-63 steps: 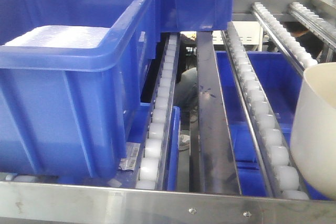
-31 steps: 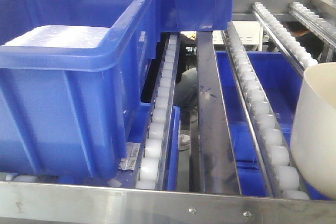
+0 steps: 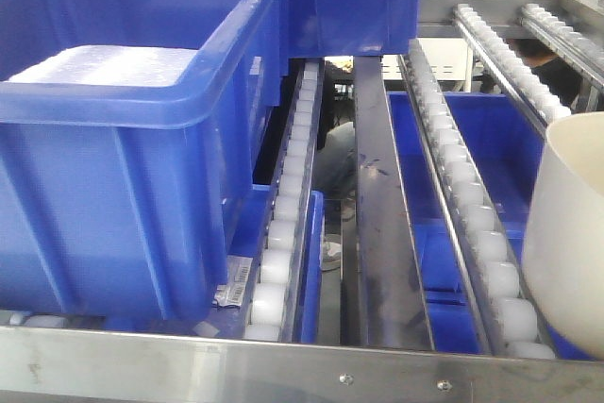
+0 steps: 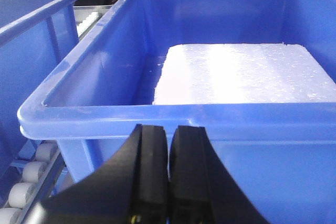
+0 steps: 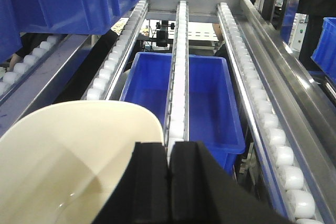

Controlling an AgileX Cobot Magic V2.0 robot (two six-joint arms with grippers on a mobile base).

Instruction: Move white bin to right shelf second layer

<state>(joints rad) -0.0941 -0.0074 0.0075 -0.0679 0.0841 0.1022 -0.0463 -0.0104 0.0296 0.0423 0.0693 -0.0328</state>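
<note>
White bin on roller lanes, big blue crate left, both tools pressed closed, right tool pinching bin rim, left tool empty

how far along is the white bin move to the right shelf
Mostly carried over: the white bin is already at the front of the roller lanes of the right shelf second layer. In hand: the right gripper, jaws together, sits at the bin's rim; whether it pinches the wall isn't visible. Left: setting it fully on the rollers and letting go. The left gripper is shut, idle by the blue crate.
</note>
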